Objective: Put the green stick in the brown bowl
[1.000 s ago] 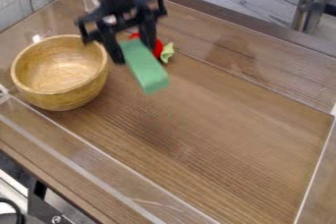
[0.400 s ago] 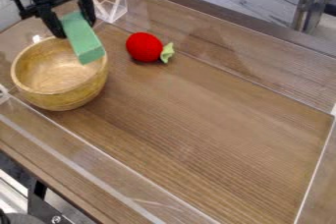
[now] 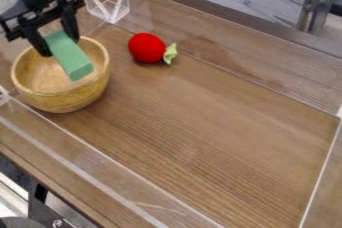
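**Green stick hanging over the brown bowl**

The gripper [image 3: 50,34] is pointing down near the bench's far left corner, its dark fingers [image 3: 70,20] clamped on the upper end of the green stick [image 3: 71,57]. The stick is hanging tilted, its lower end sitting over the hollow of the brown bowl [image 3: 40,93], a little right of the bowl's centre; whether it is touching the wood inside cannot be told. The bowl is resting on the wooden bench [image 3: 214,122] by the left edge, just inside the clear low wall running along it. A red strawberry toy [image 3: 150,48] with green leaves is lying on the bench to the right of the bowl, apart from it, toward the far edge.
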### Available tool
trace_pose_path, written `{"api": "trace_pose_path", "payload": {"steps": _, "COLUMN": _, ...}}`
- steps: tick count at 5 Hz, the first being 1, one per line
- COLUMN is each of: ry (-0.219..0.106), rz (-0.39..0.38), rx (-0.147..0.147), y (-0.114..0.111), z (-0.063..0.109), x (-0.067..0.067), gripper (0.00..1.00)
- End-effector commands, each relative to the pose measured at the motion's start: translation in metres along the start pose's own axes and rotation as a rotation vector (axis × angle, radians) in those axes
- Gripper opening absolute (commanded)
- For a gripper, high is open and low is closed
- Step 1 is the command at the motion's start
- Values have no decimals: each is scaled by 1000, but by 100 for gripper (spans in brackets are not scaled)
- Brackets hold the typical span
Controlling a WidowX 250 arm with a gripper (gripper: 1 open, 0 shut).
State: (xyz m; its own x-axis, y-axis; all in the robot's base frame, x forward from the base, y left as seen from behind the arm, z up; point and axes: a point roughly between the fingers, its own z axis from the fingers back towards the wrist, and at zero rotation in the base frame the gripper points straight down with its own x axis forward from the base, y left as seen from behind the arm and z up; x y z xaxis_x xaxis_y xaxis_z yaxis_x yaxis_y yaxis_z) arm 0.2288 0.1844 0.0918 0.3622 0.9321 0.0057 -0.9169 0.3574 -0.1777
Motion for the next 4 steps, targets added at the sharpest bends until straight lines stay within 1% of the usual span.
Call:
{"api": "trace_pose_path", "payload": {"steps": 1, "ry": -42, "rz": 13, "rx": -9, "y": -3, "z": 1, "x": 22, "gripper": 0}}
{"api": "trace_pose_path", "payload": {"steps": 2, "ry": -35, "rz": 22, "rx": -4, "y": -5, "z": -6, "x": 33, "gripper": 0}}
{"api": "trace_pose_path", "payload": {"steps": 3, "ry": -17, "rz": -40, "rx": -2, "y": -7, "z": 4, "x": 38, "gripper": 0}}
{"api": "trace_pose_path", "payload": {"steps": 4, "ry": 0, "rz": -108, "rx": 8, "y": -6, "z": 10, "x": 37, "gripper": 0}}
